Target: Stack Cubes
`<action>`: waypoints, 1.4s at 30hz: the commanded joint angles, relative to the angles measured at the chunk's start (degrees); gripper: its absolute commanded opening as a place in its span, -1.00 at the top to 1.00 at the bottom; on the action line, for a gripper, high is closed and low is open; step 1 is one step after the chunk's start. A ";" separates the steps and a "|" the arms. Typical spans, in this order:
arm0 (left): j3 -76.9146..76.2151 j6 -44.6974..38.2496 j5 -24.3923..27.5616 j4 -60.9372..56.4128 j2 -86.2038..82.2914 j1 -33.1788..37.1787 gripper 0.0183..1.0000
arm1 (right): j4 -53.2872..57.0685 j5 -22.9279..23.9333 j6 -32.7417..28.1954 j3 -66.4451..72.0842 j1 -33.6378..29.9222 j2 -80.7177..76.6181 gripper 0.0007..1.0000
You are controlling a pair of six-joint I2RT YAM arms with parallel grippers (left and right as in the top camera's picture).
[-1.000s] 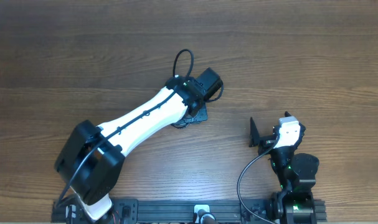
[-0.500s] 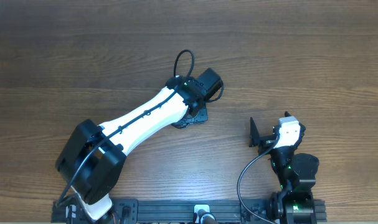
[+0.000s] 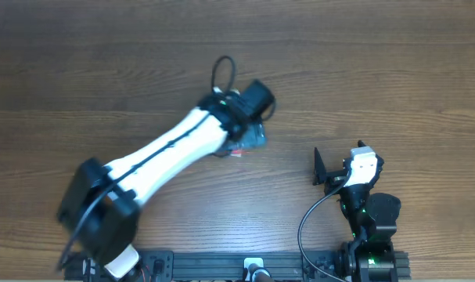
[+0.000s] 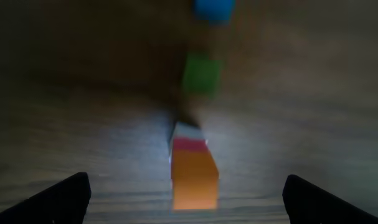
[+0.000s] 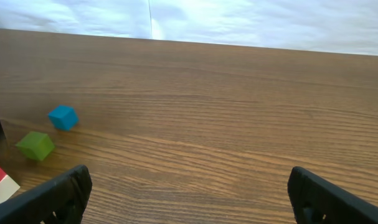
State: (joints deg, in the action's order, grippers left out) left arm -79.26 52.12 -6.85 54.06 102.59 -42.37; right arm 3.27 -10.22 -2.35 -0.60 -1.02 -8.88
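**— Brown, streaky wood grain runs across the whole worktop [image 3: 394, 63], with a pale backdrop [image 5: 238, 18] beyond its far edge. Where are the cubes?**

— Around the middle, under the wrist of the white left arm [image 3: 174, 149]. An orange cube [image 4: 195, 180] sits between the fingers of the left claw [image 4: 186, 186], which are spread wide and not touching it. A red cube [image 4: 190, 144] and a white cube [image 4: 187, 130] touch it in a line. I cannot tell whether they are stacked or lying flat.

**— And the others?**

— A green cube [image 5: 35, 145] stands apart, just beyond that group. A blue cube [image 5: 63, 117] is a little past the green one, and the two are not touching. All are plain, flat-faced blocks in solid matte colours.

**— What about the right claw [image 5: 189, 190]?**

— Its fingers are spread with nothing between them. It is low over the near right of the worktop, and the cubes are off to its left.
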 commanded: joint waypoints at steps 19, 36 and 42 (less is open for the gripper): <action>25.09 -22.62 3.10 -17.57 -64.28 34.51 -0.99 | 0.20 -0.26 0.13 0.31 0.22 0.37 -0.98; 58.05 -41.44 16.65 -29.22 -97.61 47.52 -0.99 | 0.20 -0.26 0.13 0.31 0.22 0.37 -0.98; 66.84 -41.46 20.57 -37.70 -100.39 47.10 -0.99 | 0.20 -0.26 0.13 0.31 0.22 0.37 -0.99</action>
State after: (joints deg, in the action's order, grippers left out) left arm -15.14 12.36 10.50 18.26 3.86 4.84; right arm 3.27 -10.22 -2.35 -0.60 -1.02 -8.88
